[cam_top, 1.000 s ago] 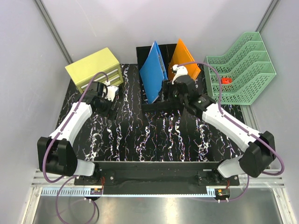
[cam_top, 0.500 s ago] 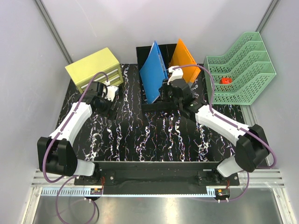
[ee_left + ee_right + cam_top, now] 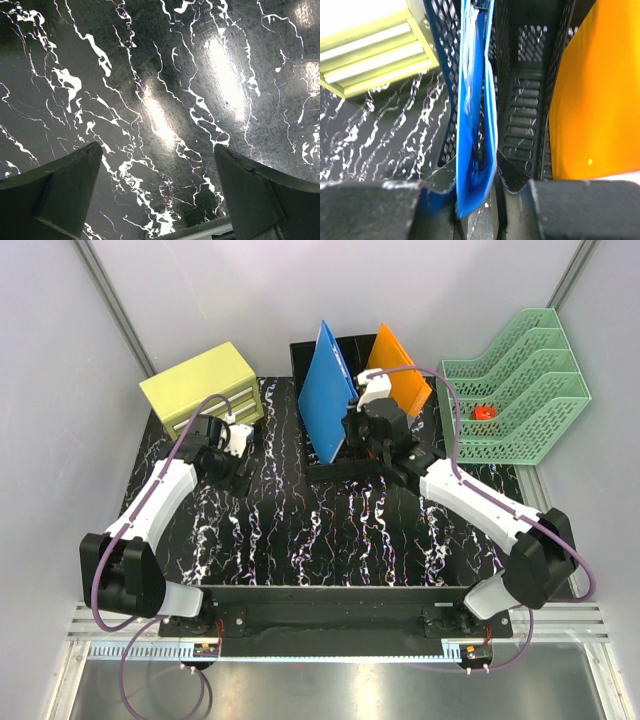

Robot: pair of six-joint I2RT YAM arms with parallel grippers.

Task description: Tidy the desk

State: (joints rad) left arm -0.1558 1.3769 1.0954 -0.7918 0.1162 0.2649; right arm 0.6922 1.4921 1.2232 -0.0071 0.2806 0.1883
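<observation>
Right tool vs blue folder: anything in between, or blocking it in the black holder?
Nothing visible. The right tool is clamped on the blue folder at its near edge, a finger on each side. The folder stands in the black mesh file holder; the slot between it and the orange folder is empty.

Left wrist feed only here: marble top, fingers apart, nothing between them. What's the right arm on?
Observer: The right gripper is shut on the near edge of a blue folder standing in the black mesh file holder.
Operator: Anything else in that holder?
Observer: An orange folder, to the blue one's right and not touching it.
Operator: What's closest to my left gripper?
Observer: A yellow-green drawer unit at the far-left corner of the desk, just beyond the gripper and apart from it.
</observation>
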